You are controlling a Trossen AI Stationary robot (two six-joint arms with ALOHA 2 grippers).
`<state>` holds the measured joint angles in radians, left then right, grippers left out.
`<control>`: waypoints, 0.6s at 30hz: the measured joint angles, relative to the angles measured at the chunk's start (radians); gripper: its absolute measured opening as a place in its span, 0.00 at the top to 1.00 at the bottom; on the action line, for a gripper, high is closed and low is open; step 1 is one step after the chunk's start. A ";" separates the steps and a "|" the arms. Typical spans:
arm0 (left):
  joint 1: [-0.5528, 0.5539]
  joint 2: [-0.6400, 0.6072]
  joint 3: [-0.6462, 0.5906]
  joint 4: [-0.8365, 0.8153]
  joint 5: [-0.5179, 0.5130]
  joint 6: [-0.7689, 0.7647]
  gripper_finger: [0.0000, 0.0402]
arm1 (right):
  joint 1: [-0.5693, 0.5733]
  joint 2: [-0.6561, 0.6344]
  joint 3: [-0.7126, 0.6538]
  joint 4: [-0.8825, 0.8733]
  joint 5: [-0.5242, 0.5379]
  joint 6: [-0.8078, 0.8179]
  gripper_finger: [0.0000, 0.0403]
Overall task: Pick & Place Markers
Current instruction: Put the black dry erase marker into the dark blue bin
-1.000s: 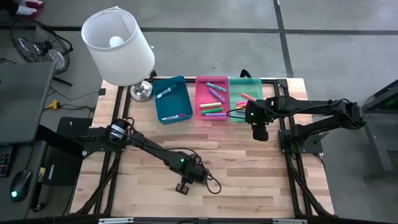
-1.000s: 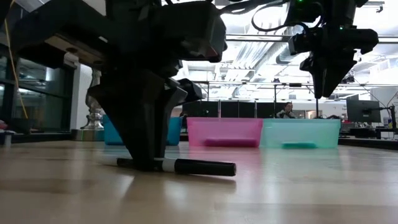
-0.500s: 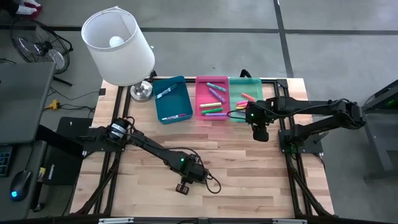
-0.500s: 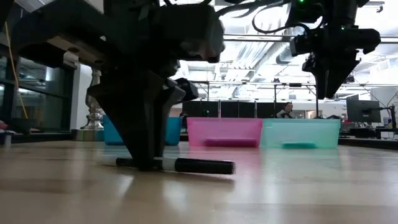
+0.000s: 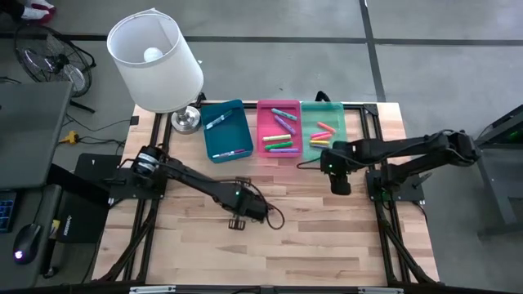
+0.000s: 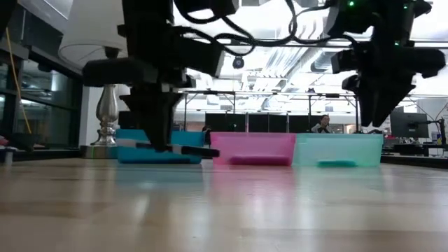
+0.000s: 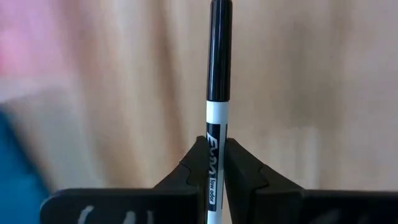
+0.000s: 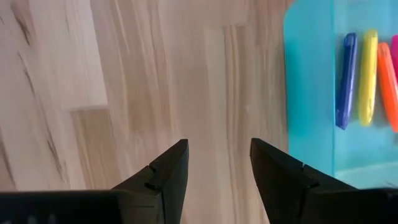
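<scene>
My left gripper [image 5: 237,222] hangs over the middle of the wooden table, shut on a black-and-white marker [image 6: 199,150]. My right gripper [image 5: 341,186] stands open over bare wood just near of the green tray [image 5: 322,129], with nothing between its fingers [image 8: 168,168]. Along the far edge stand a blue tray [image 5: 225,131], a pink tray [image 5: 279,128] and the green tray. Coloured markers [image 5: 280,131] lie flat in all of them. In the right wrist view, a blue, a yellow and an orange marker [image 8: 367,74] show in the green tray. My left gripper pinches the marker's white barrel [image 7: 214,155] between its two fingers. The fingers point down and lie across the marker. The black end [image 7: 219,50] sticks out ahead of them. In the low view the marker hangs about level, lifted clear of the table.
A white-shaded lamp [image 5: 155,61] stands on its metal base [image 5: 185,119] at the table's far left corner, beside the blue tray. Bare wood lies between the trays and the near edge. A laptop and a mouse lie beyond the table's left edge.
My left gripper has risen and gone toward the far edge, still shut on the marker. The marker lay on the table a second ago and now hangs clear of it. My right gripper has gone a little toward the near edge and down, and has stayed open.
</scene>
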<state>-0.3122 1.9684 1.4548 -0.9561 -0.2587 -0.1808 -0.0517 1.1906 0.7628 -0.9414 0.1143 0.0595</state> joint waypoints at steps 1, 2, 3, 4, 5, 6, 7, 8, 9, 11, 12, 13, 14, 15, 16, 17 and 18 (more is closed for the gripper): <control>0.000 -0.012 0.000 -0.021 -0.023 -0.007 0.95 | 0.008 -0.001 -0.001 -0.004 0.003 0.006 0.60; 0.005 -0.021 0.003 -0.035 -0.048 -0.011 0.95 | 0.016 -0.001 -0.001 -0.001 0.003 0.013 0.60; 0.011 -0.023 0.013 -0.048 -0.077 -0.016 0.95 | 0.024 -0.002 0.000 0.007 0.004 0.020 0.60; 0.013 -0.022 0.023 -0.070 -0.110 -0.031 0.95 | 0.031 -0.003 0.000 0.012 0.005 0.027 0.60; 0.018 -0.018 0.033 -0.110 -0.144 -0.044 0.95 | 0.039 -0.003 0.000 0.012 0.005 0.033 0.60; 0.025 -0.017 0.047 -0.158 -0.178 -0.054 0.95 | 0.045 -0.003 0.000 0.013 0.004 0.036 0.60; 0.028 -0.017 0.066 -0.195 -0.220 -0.064 0.95 | 0.051 -0.003 0.000 0.018 0.007 0.038 0.60; 0.037 -0.018 0.086 -0.216 -0.270 -0.076 0.95 | 0.056 -0.003 0.000 0.021 0.007 0.038 0.60; 0.045 -0.019 0.104 -0.245 -0.313 -0.088 0.95 | 0.061 -0.003 0.000 0.022 0.010 0.038 0.60; 0.067 -0.020 0.132 -0.333 -0.366 -0.105 0.95 | 0.067 -0.003 0.000 0.026 0.019 0.038 0.60; 0.080 -0.020 0.145 -0.355 -0.381 -0.108 0.95 | 0.070 -0.003 0.000 0.029 0.024 0.038 0.60; 0.094 -0.020 0.158 -0.367 -0.392 -0.109 0.95 | 0.072 -0.003 0.000 0.029 0.028 0.038 0.60; 0.108 -0.020 0.167 -0.384 -0.404 -0.105 0.95 | 0.074 -0.003 0.000 0.028 0.033 0.038 0.60; 0.124 -0.021 0.171 -0.402 -0.410 -0.098 0.95 | 0.074 -0.003 0.000 0.029 0.034 0.038 0.60; 0.141 -0.021 0.171 -0.411 -0.413 -0.089 0.95 | 0.074 -0.003 0.000 0.029 0.034 0.038 0.60; 0.158 -0.021 0.171 -0.415 -0.414 -0.080 0.95 | 0.074 -0.003 0.000 0.029 0.034 0.038 0.60; 0.177 -0.020 0.171 -0.420 -0.420 -0.075 0.95 | 0.074 -0.003 0.000 0.029 0.034 0.038 0.60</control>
<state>-0.1353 1.9480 1.6257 -1.3764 -0.6786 -0.2555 0.0227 1.1878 0.7628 -0.9127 0.1478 0.0975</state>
